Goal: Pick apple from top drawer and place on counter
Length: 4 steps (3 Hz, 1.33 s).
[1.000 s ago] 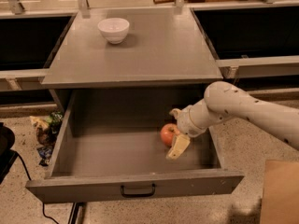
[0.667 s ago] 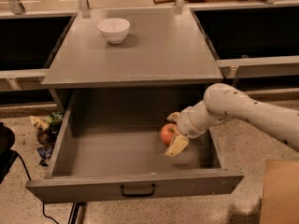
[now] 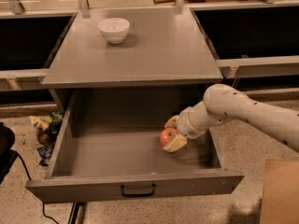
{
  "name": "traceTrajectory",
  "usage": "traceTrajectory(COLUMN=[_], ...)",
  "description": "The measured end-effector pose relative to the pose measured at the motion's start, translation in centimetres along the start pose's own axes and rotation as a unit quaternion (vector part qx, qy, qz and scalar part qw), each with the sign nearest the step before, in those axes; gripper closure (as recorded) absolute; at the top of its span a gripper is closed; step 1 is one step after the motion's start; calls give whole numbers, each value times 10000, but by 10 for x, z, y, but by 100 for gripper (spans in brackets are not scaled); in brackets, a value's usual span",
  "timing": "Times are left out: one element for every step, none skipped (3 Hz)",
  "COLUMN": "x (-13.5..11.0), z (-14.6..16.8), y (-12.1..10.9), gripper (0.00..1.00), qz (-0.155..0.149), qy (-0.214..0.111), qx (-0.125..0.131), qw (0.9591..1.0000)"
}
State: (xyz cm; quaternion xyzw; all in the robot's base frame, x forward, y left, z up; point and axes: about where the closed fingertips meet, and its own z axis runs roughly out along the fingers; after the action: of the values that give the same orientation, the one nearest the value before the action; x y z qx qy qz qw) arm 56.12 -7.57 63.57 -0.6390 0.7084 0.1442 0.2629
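Drawer: the wide, deep grey box drawer (image 3: 112,150) with the flat front panel stands pulled open under the desk. I place everything else by it.
Handle: a small black loop handle (image 3: 138,190) sits at the middle of the drawer's front panel.
In the drawer: the small round red-orange apple (image 3: 165,137) is in the drawer's right half. It is nearer the right wall than the left, roughly midway between the drawer's back and front.
Pincer: my pincer (image 3: 172,134) is down inside the drawer on its right side. Its two pale yellowish fingers (image 3: 175,144) stand on either side of the apple, one toward the drawer's front and one toward its back. Both fingers touch the fruit, so I am pinching the apple.
Lift: I cannot tell whether the apple rests on the drawer floor or hangs just clear of it.
Arm: my rounded white arm (image 3: 243,111) reaches in over the drawer's right wall.
Desk: the smooth flat grey desk (image 3: 159,50) lies directly above the back of the drawer and is about as wide.
On the desk: a small round white bowl (image 3: 114,29) stands upright, up and behind the drawer's left half.
Floor: crumpled coloured wrappers (image 3: 44,129) lie just beside the drawer's left wall.
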Motion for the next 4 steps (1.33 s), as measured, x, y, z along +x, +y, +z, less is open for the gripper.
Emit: traceTrajectory(x=[-10,-28,-49,-49], z=[-27,-77,-144,-144], y=[-2,-7,-14,-14], gripper=[89,100,100,100], qz=[-136,-349,-658,-658], qy=[-129,-231,-184,-184], qx=[61,159,149,149], qw=[9998,9990,9976,9976])
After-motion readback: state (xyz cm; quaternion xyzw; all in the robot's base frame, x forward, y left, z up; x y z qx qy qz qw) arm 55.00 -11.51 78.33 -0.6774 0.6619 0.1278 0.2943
